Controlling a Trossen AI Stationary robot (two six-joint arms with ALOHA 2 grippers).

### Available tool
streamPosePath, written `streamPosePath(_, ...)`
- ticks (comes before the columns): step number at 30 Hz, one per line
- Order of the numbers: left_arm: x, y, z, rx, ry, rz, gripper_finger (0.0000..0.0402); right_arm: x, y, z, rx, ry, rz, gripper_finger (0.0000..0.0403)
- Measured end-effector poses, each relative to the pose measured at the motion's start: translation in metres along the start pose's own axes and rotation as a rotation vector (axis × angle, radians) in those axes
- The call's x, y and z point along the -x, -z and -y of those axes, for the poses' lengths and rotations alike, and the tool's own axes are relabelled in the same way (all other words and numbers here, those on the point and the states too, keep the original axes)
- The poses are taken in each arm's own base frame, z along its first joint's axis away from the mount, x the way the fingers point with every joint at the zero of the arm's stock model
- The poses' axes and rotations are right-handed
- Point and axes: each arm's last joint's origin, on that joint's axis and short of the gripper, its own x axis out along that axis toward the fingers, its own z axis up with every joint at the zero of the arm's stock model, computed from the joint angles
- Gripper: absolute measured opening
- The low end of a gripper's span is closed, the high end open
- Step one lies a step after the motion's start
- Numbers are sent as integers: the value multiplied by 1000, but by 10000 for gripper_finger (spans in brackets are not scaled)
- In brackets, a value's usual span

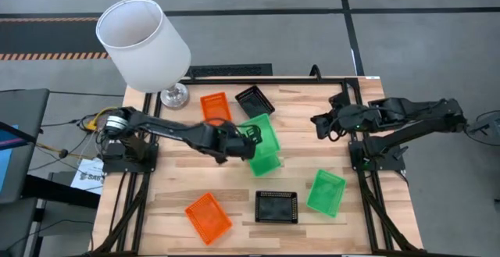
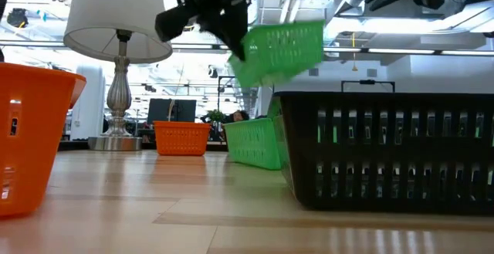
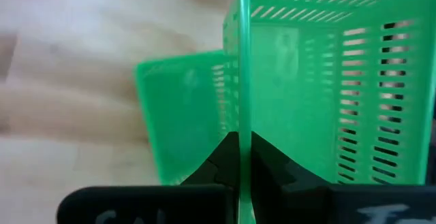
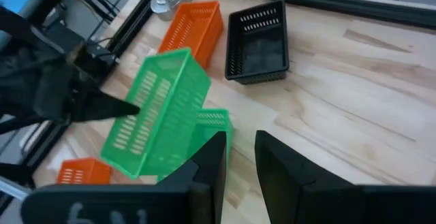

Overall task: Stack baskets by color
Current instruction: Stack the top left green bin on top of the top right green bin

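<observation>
My left gripper point(image 1: 244, 137) reaches to the table's middle, shut on a translucent green basket point(image 1: 262, 130) that it holds in the air, also seen in the low view point(image 2: 282, 47). Right under it a second green basket point(image 1: 266, 163) rests with its bottom on the table. A third green basket point(image 1: 326, 192) lies at the near right. Two orange baskets point(image 1: 216, 107) point(image 1: 208, 216) and two black baskets point(image 1: 254, 99) point(image 1: 276, 206) rest on the wood. My right gripper point(image 1: 320, 124) is drawn back at the right, part open, with nothing between its fingers point(image 4: 240, 157). My left gripper pinches one side wall of the green basket at its rim point(image 3: 244, 118), one finger inside the basket and one outside. The fingers come from the table's left, slanting down. The basket is lifted clear and tilted, above the green basket on the table point(image 3: 184, 108).
A white-shaded lamp point(image 1: 144, 42) stands at the far left corner, its base point(image 1: 175, 96) beside the far orange basket. The near black basket point(image 2: 386, 150) fills the low view's right. Bare wood lies between the middle baskets and the right arm's base point(image 1: 376, 154).
</observation>
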Motion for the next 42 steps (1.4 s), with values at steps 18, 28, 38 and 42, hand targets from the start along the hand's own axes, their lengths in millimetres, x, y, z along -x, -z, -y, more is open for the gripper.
streamPosePath(18, -47, 37, -22, 141, -93, 52, 2, 3, 5, -2, 44, -16, -30, 102)
streamPosePath(28, -44, 42, -27, 140, -126, 21, 2, 6, 11, -6, 76, -47, -50, 102)
streamPosePath(38, -48, 33, -25, 95, -158, 17, 2, 6, 12, -6, 102, -50, -48, 102)
streamPosePath(42, -50, 27, -25, 93, -183, 31, 2, 6, 12, -6, 113, -50, -47, 102)
